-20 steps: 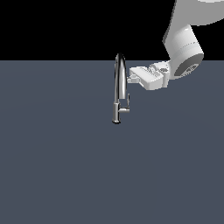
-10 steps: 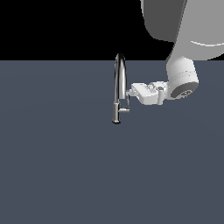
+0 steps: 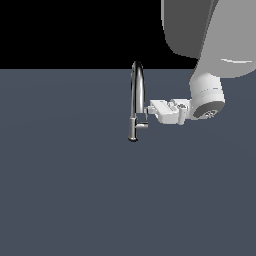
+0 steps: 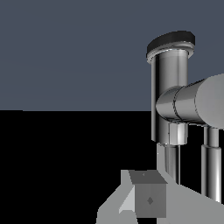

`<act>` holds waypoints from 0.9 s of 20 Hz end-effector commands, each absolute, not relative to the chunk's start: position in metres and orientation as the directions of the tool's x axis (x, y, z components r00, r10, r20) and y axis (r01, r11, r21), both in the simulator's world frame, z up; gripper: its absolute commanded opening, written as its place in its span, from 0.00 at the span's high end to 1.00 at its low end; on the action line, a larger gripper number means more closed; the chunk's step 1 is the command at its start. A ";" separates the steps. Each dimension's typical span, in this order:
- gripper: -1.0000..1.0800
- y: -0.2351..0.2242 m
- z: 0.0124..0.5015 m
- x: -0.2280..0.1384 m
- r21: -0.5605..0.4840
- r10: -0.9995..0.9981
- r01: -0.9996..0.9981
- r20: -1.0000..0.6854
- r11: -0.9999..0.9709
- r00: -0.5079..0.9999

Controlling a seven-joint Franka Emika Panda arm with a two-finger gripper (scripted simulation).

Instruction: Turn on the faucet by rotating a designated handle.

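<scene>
The chrome gooseneck faucet (image 3: 135, 100) stands upright on the grey surface in the exterior view. Its small handle (image 3: 142, 126) sticks out low on the exterior view's right side. My white gripper (image 3: 151, 109) points at the faucet from that side. Its tip is close beside the spout and just above the handle; I cannot tell whether they touch. The exterior view does not show how the jaws stand. The wrist view shows the faucet's base (image 4: 170, 65) close up, the handle's stub (image 4: 186, 105) and one finger (image 4: 148, 199).
The flat grey surface (image 3: 75, 200) spreads all around the faucet with nothing else on it. My arm's large white links (image 3: 210, 40) hang over the exterior view's upper right.
My gripper has come down and moved a little toward the exterior view's left, from the spout's upper part to just above the handle. The faucet has not moved.
</scene>
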State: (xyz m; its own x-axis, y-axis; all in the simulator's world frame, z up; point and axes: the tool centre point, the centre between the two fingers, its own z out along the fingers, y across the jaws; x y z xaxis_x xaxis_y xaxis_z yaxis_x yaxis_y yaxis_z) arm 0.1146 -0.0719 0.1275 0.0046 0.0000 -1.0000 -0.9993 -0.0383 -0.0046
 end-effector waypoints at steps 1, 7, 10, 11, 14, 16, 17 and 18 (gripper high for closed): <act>1.00 -0.072 0.128 0.113 -0.005 0.000 -0.999 -1.000 -0.038 0.005; 1.00 -0.072 0.130 0.104 -0.005 0.000 -0.999 -1.000 -0.038 0.005; 1.00 -0.072 0.131 0.099 -0.005 0.000 -0.999 -1.000 -0.038 0.005; 1.00 -0.072 0.132 0.098 -0.005 0.000 -0.999 -1.000 -0.038 0.005; 1.00 -0.072 0.133 0.092 -0.005 0.000 -0.999 -1.000 -0.038 0.005; 1.00 -0.073 0.134 0.089 -0.005 0.000 -0.999 -1.000 -0.038 0.005; 1.00 -0.073 0.135 0.087 -0.005 0.000 -0.999 -1.000 -0.038 0.005; 1.00 -0.073 0.135 0.085 -0.005 0.000 -0.999 -1.000 -0.038 0.005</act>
